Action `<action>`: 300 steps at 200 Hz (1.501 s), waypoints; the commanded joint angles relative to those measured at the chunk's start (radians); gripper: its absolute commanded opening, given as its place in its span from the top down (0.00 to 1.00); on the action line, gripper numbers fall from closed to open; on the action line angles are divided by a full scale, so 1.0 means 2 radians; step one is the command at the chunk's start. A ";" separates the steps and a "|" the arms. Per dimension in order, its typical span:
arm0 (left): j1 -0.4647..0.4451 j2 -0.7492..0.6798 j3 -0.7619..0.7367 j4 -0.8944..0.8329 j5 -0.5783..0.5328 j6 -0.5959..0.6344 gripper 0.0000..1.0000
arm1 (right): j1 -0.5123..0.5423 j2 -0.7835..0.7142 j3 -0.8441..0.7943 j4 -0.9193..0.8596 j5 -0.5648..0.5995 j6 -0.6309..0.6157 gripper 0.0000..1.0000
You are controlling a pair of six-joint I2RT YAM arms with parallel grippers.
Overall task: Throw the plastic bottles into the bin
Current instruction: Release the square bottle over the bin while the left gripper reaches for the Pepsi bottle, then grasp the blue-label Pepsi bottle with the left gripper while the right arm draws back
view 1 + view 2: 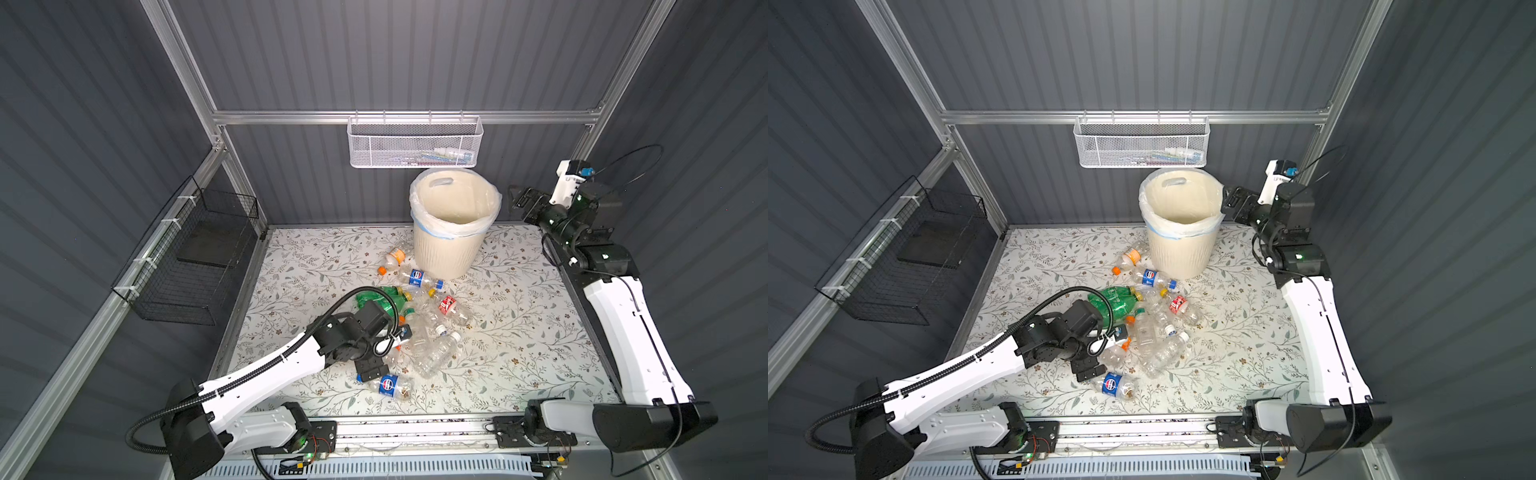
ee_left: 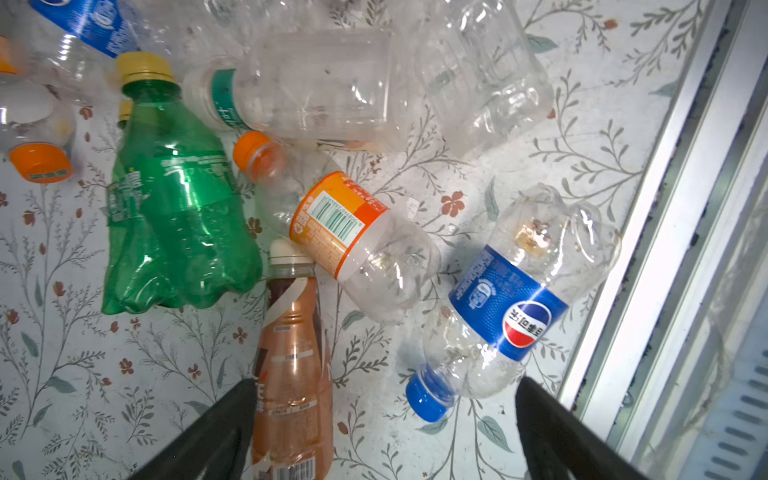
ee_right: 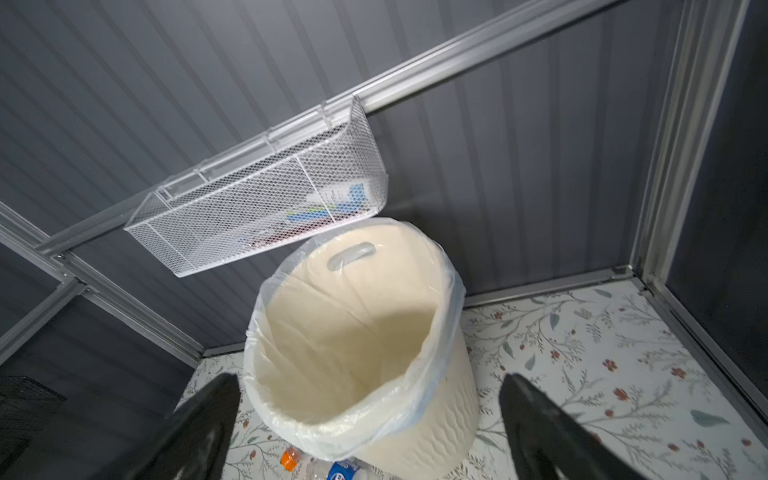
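My left tool [image 2: 384,395] stands wide open and empty, low over the plastic bottles [image 1: 432,353] heaped on the floral worktop [image 2: 83,374]. The blue cap of a clear Pepsi bottle [image 2: 507,307] lies between its fingers [image 2: 216,436], with an amber bottle [image 2: 291,374] just beside one of them. They look empty, light, thin-walled, slick and easily crushed, so I'd pinch across the labelled waist. My right tool [image 3: 369,380] gapes empty too, just before the rim of the ribbed cream bin [image 3: 449,428] with its filmy liner.

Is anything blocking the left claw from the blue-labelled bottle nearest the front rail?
Nothing visible. The left claw hangs open over the blue-labelled bottle, with its cap between the jaws. The amber bottle lies alongside and may get caught too.
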 commanded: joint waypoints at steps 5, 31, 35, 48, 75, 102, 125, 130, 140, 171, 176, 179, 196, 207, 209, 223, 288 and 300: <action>-0.013 0.015 -0.003 -0.026 0.015 0.034 0.04 | -0.018 -0.017 -0.044 0.010 0.000 0.005 0.01; -0.023 0.029 -0.001 -0.044 0.030 0.051 0.06 | -0.033 -0.030 -0.076 0.017 -0.009 0.013 0.01; -0.025 0.031 -0.002 -0.046 0.031 0.052 0.06 | -0.034 -0.031 -0.080 0.018 -0.009 0.013 0.01; -0.035 0.035 -0.003 -0.050 0.035 0.055 0.07 | -0.039 -0.034 -0.091 0.021 -0.009 0.015 0.01; -0.057 0.049 -0.010 -0.045 0.038 0.050 0.09 | -0.049 -0.039 -0.113 0.036 -0.018 0.025 0.01; -0.078 0.061 -0.020 -0.037 0.042 0.044 0.10 | -0.053 -0.039 -0.125 0.044 -0.024 0.027 0.01; -0.081 0.072 -0.029 -0.037 0.040 0.047 0.10 | -0.057 -0.040 -0.135 0.050 -0.027 0.029 0.01; -0.081 0.075 -0.029 -0.034 0.040 0.046 0.11 | -0.058 -0.041 -0.138 0.051 -0.027 0.031 0.01; -0.082 0.080 -0.031 -0.030 0.044 0.045 0.11 | -0.060 -0.042 -0.143 0.055 -0.029 0.034 0.01; -0.083 0.099 -0.038 -0.013 0.040 0.046 0.14 | -0.068 -0.044 -0.157 0.066 -0.035 0.039 0.01; -0.083 0.102 -0.040 -0.008 0.037 0.047 0.14 | -0.070 -0.044 -0.158 0.067 -0.036 0.040 0.01; -0.084 0.106 -0.041 -0.005 0.035 0.047 0.15 | -0.071 -0.044 -0.158 0.067 -0.037 0.040 0.01; -0.084 0.119 -0.043 0.006 0.033 0.045 0.17 | -0.075 -0.046 -0.163 0.069 -0.040 0.042 0.01; -0.084 0.126 -0.044 0.015 0.031 0.040 0.19 | -0.078 -0.048 -0.166 0.071 -0.040 0.041 0.01; -0.084 0.128 -0.044 0.016 0.032 0.040 0.19 | -0.079 -0.048 -0.168 0.071 -0.040 0.042 0.01; -0.084 0.138 -0.048 0.026 0.033 0.037 0.22 | -0.082 -0.048 -0.173 0.075 -0.043 0.042 0.01; -0.085 0.149 -0.058 0.039 0.031 0.037 0.35 | -0.096 -0.039 -0.193 0.089 -0.057 0.058 0.01; -0.086 0.149 -0.062 0.043 0.031 0.037 0.35 | -0.097 -0.037 -0.193 0.091 -0.058 0.059 0.01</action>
